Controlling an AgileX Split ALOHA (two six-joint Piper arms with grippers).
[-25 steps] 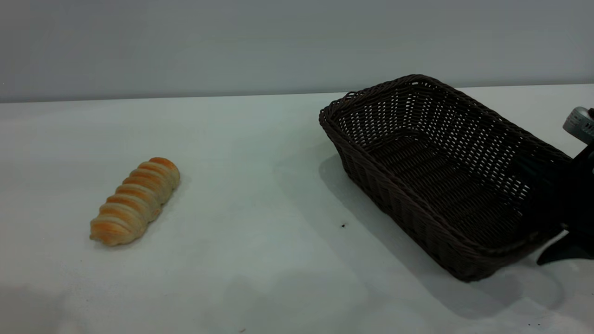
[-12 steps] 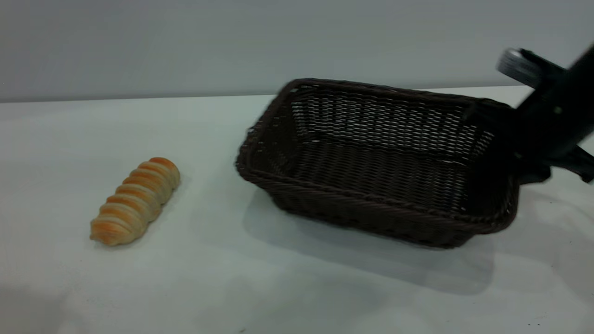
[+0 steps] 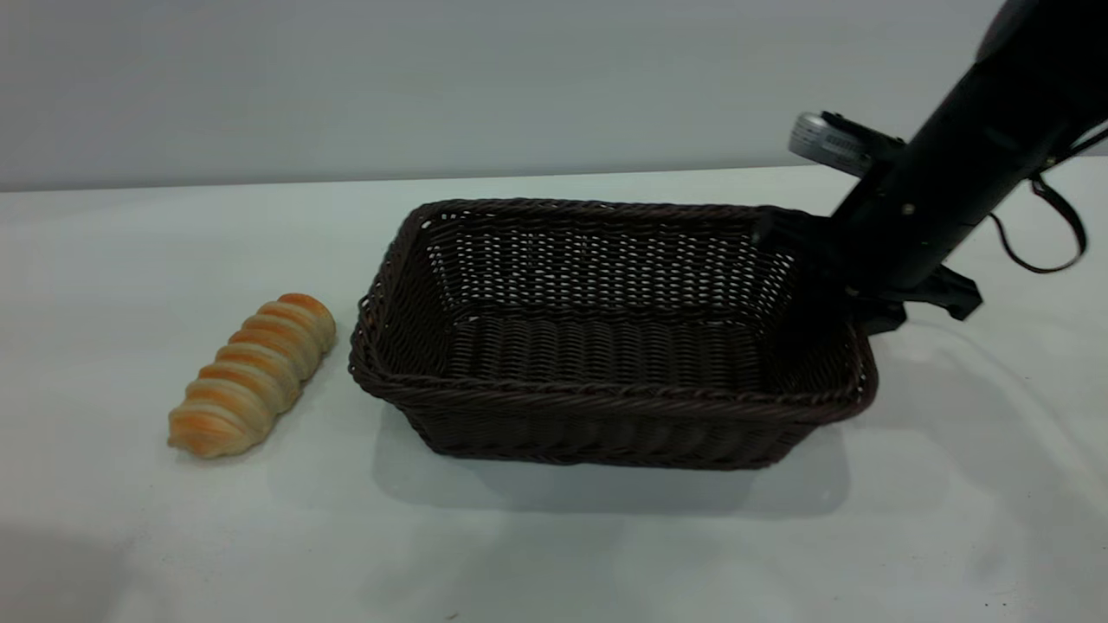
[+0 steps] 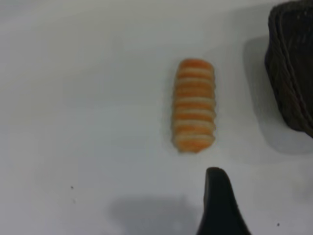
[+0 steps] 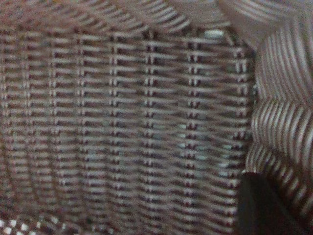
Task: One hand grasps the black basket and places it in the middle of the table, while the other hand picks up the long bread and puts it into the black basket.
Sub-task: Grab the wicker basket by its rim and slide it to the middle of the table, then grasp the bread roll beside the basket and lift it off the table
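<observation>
The black basket (image 3: 606, 394) stands upright in the middle of the table (image 3: 554, 554), long side toward the camera, and holds nothing. My right gripper (image 3: 853, 298) is shut on its right end wall, one finger inside and one outside. The right wrist view is filled with the basket's weave (image 5: 122, 122), with one fingertip (image 5: 259, 205) against it. The long bread (image 3: 251, 376) lies on the table just left of the basket, apart from it. The left gripper (image 4: 220, 200) shows only in the left wrist view, hanging over the table a short way from one end of the bread (image 4: 194, 105).
A corner of the basket (image 4: 293, 73) shows in the left wrist view beside the bread. The right arm (image 3: 969, 164) slopes down from the upper right, with a cable loop (image 3: 1060, 234) hanging off it. A plain grey wall stands behind the table.
The right gripper has carried the basket from the right side to the middle of the table and turned it square to the camera. The bread has not moved.
</observation>
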